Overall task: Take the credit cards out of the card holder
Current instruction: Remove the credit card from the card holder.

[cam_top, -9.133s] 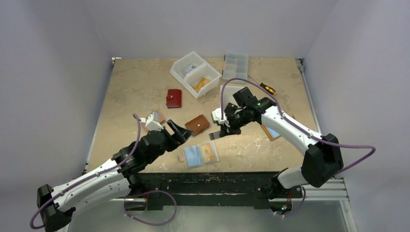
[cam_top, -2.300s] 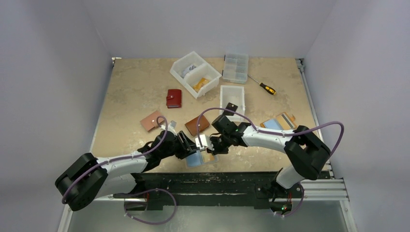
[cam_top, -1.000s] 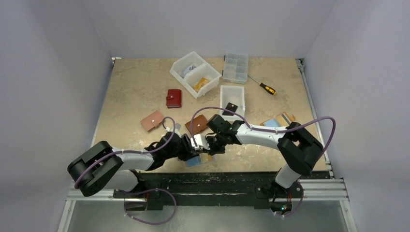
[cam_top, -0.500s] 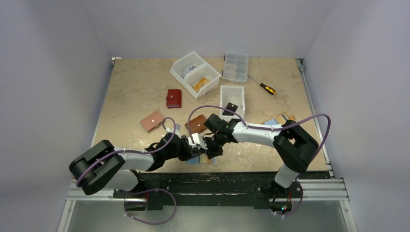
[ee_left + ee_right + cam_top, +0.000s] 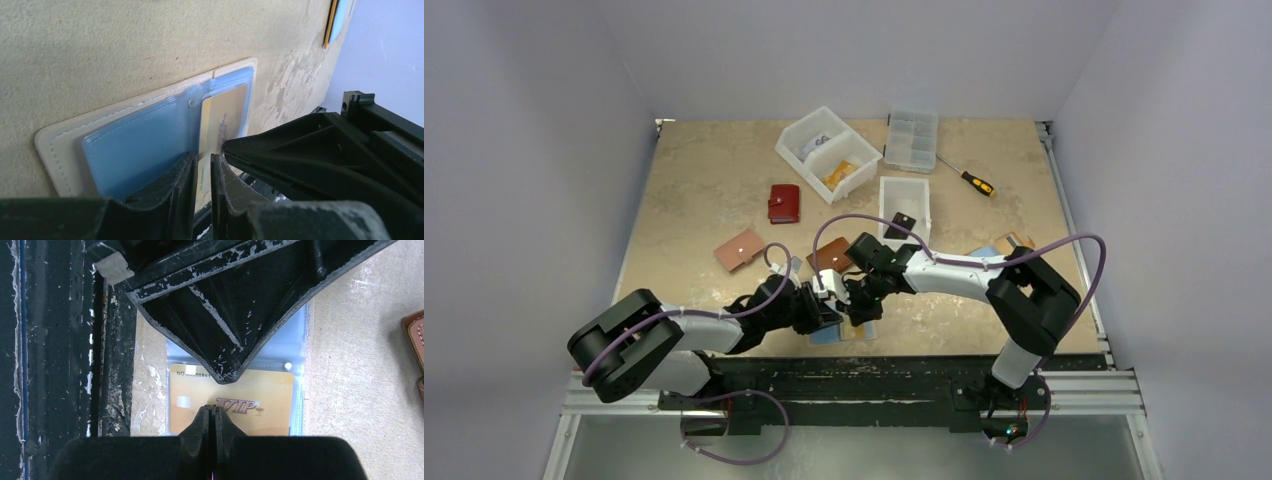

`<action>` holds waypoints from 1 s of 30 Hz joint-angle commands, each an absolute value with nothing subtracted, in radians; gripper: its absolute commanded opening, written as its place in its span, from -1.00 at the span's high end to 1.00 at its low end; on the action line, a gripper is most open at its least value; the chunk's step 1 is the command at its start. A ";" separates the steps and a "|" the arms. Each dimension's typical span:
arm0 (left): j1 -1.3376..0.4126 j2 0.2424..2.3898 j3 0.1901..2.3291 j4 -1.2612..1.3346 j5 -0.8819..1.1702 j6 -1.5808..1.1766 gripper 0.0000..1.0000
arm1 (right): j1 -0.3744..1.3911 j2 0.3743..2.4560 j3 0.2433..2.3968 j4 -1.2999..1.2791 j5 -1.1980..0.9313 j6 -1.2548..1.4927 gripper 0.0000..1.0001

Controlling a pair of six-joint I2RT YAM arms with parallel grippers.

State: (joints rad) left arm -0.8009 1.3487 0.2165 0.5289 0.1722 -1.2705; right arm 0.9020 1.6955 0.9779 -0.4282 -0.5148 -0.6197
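**Left hand at the card's edge, right hand over its face**

The cream stitched card holder with clear blue sleeves (image 5: 55, 145) lies open on the tan surface (image 5: 100, 50), at the middle of its near edge. A gold plastic VIP card (image 5: 265, 405) sits in the sleeve nearer the right arm, its long axis running from near edge to far. The left hand (image 5: 203, 161) reaches in from the left and pinches the card's long edge at the fold. The right hand (image 5: 210, 412), pressed together and holding nothing, rests its tip over the card's face. We judge the pull must go leftward, across that axis, so the left arm is better placed.
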 commanded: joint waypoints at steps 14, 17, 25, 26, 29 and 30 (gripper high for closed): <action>-0.806 1.328 0.224 0.437 0.131 -1.241 0.61 | 0.812 1.562 0.934 -0.463 -0.597 -0.729 0.93; -0.806 1.325 0.232 0.451 0.137 -1.230 0.61 | 0.808 1.570 0.930 -0.462 -0.559 -0.736 0.93; -0.807 1.293 0.224 0.464 0.140 -1.230 0.57 | 0.810 1.636 0.952 -0.463 -0.482 -0.716 0.95; -0.808 1.289 0.220 0.467 0.140 -1.234 0.57 | 0.811 1.641 0.954 -0.462 -0.480 -0.712 0.96; -0.807 1.284 0.213 0.484 0.142 -1.240 0.55 | 0.817 1.659 0.956 -0.459 -0.471 -0.705 0.96; -0.807 1.285 0.208 0.495 0.146 -1.244 0.54 | 0.819 1.664 0.958 -0.458 -0.469 -0.703 0.96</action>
